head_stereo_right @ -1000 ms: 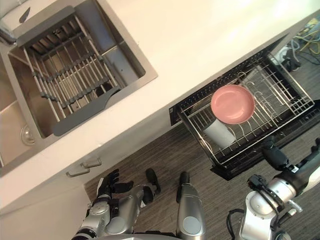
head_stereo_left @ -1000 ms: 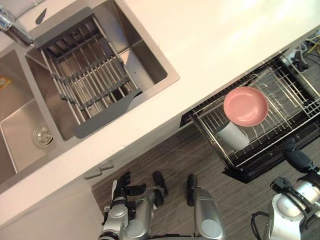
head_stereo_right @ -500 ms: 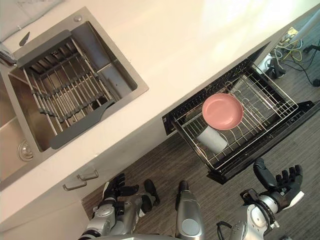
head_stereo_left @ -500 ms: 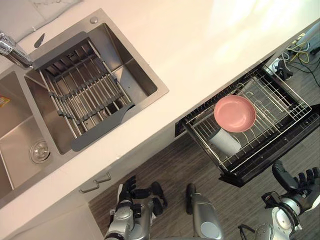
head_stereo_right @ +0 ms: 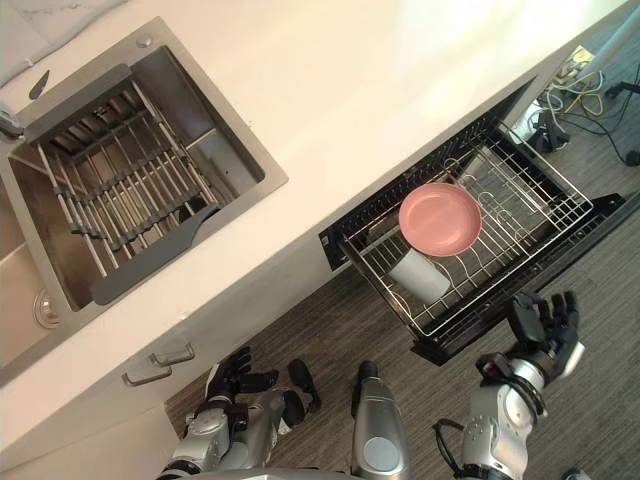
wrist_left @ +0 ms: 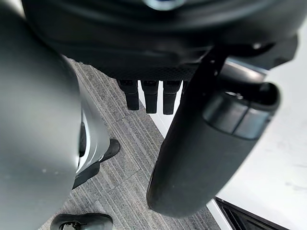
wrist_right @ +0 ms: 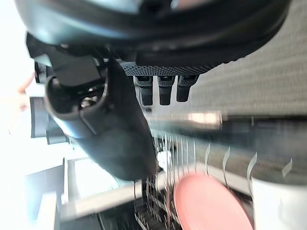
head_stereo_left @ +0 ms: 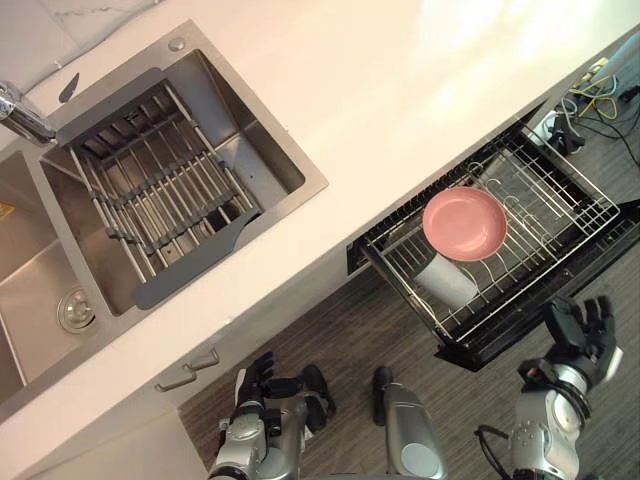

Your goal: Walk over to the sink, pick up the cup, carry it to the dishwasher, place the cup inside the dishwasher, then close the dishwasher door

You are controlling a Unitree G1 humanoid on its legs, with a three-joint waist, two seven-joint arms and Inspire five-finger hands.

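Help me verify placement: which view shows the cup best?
Right eye view: the white cup sits whole in the dishwasher rack beside the pink plate. Left eye view matches; right wrist view catches one edge.

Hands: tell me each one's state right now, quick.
Left hand: open, holding nothing.
Right hand: open, fingers spread, holding nothing.
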